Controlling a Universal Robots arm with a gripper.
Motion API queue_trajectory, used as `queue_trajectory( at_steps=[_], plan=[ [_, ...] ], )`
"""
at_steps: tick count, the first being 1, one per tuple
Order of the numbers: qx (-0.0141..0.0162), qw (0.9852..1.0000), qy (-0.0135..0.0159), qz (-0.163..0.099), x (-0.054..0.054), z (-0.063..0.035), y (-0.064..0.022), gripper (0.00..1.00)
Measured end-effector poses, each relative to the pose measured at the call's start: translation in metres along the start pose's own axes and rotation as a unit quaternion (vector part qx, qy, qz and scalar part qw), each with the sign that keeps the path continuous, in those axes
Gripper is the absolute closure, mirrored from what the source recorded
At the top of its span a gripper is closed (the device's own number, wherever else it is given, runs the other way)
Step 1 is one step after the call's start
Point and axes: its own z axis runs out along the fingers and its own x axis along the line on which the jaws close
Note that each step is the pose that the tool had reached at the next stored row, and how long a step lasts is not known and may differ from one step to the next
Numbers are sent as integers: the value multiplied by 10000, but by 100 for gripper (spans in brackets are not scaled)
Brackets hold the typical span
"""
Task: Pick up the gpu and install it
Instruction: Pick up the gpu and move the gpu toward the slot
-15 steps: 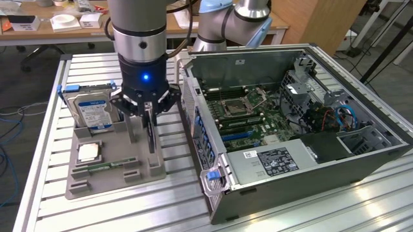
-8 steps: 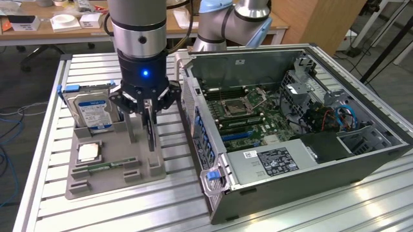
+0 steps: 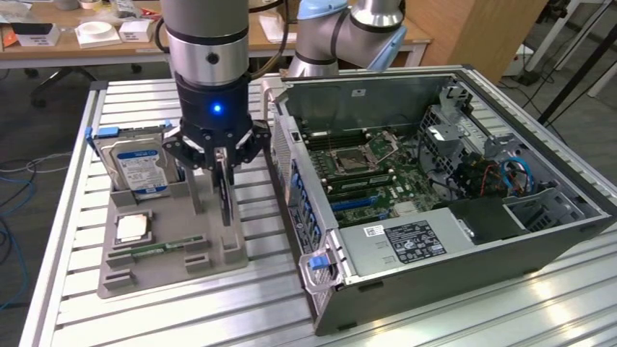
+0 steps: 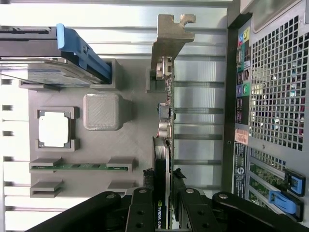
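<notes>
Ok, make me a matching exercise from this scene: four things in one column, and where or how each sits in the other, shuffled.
1 gpu
2 hard drive
3 memory stick
4 computer case

A lying flat in the grey tray
B open, on the exterior view's right
C on edge, gripped by the claw
D upright, blue-white label

Pairs: 1-C, 2-D, 3-A, 4-B
</notes>
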Motion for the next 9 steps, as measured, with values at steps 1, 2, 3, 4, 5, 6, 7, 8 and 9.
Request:
queue_trajectory(
  at_steps=[1, 2, 3, 4, 5, 6, 7, 8, 9],
  plan=[
    [-1, 10000, 0, 0, 0, -8, 0, 74],
    [-1, 10000, -1, 0, 0, -17, 1, 74],
    [-1, 10000, -1, 0, 0, -28, 1, 74],
    [-1, 10000, -1, 0, 0, -38, 1, 74],
    [-2, 10000, -1, 0, 1, -49, 1, 74],
    [-1, 10000, -1, 0, 1, -61, 2, 74],
    [-1, 10000, -1, 0, 1, -71, 2, 74],
    [-2, 10000, -1, 0, 1, -79, 2, 74],
    [-1, 10000, -1, 0, 1, -90, 2, 74]
  ],
)
